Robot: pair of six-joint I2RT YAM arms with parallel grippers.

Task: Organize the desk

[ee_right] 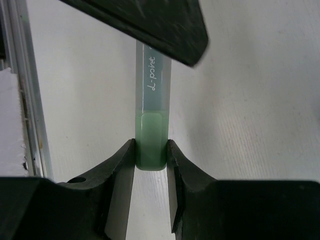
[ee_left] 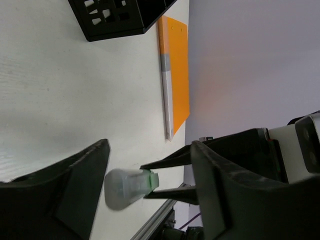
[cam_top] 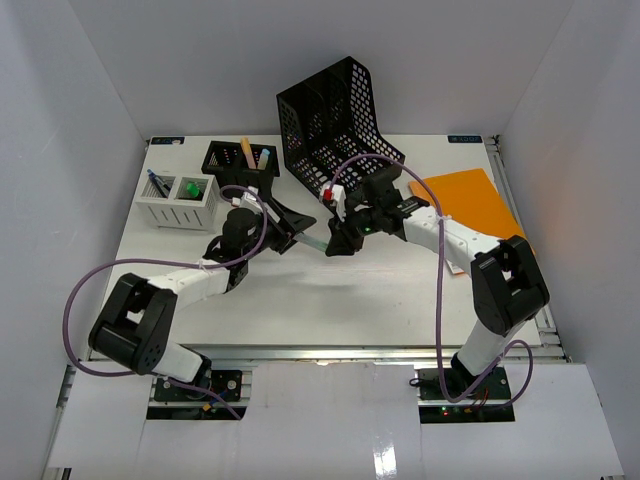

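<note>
Between the two arms, over the middle of the desk [cam_top: 330, 300], the right gripper [ee_right: 150, 148] is clenched on the green end of a translucent marker [ee_right: 152, 90], with both pads pressed flat against the green section. White script along the clear barrel reads "L-point". The barrel extends away from the right gripper, and its far end passes under one black finger of the left gripper [ee_left: 150, 150]. The left gripper is released: its jaws stand wide apart on either side of the marker's rounded grey end, which lies close to one finger and well apart from the other. The marker is held in the air, clear of the tabletop. To the right of the grippers, an orange folder [cam_top: 470, 200] lies flat near the right edge of the desk. Behind the grippers, a black mesh file rack [cam_top: 335, 100] stands tilted toward the back wall. To the left of the rack stands a black mesh pen cup [cam_top: 240, 160] holding several pens, and just beside that cup sits a white slatted organizer [cam_top: 180, 212] holding a green item and a blue pen.
</note>
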